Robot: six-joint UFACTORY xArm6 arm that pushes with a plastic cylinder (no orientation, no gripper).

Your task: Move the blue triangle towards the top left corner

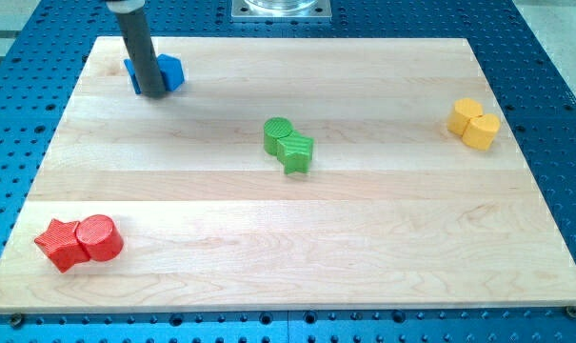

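Nearest the camera: red pair at the tabletop's [268, 210] lower-left corner — red star [59, 244] touching red cylinder [101, 237], cylinder on the view's right of the star. Both have ribbed, matte faces.

Tabletop is pale wood, planks running left-right, grain visible; it sits on a blue perforated base [554, 143] with a regular hole grid.

Count: red blocks, 2; green blocks, 2; yellow blocks, 2; blue blocks — 2 as far as I can tell, partly hidden.

Green pair near tabletop centre: green cylinder [278, 134] touching green block [298, 152], angular, exact shape unclear. Yellow pair [474, 123] near the tabletop's right edge, upper part, touching; shapes unclear.

Blue triangle [133, 73] is close to the tabletop's top-left corner, mostly hidden behind the rod; only a sliver shows, so shape isn't confirmable. A second blue block [171, 71] shows just to the rod's right, faceted.

My tip [150, 92] is down on the tabletop, in front of and between the two blue pieces, touching or nearly so. No jaws — just a smooth dark grey rod.
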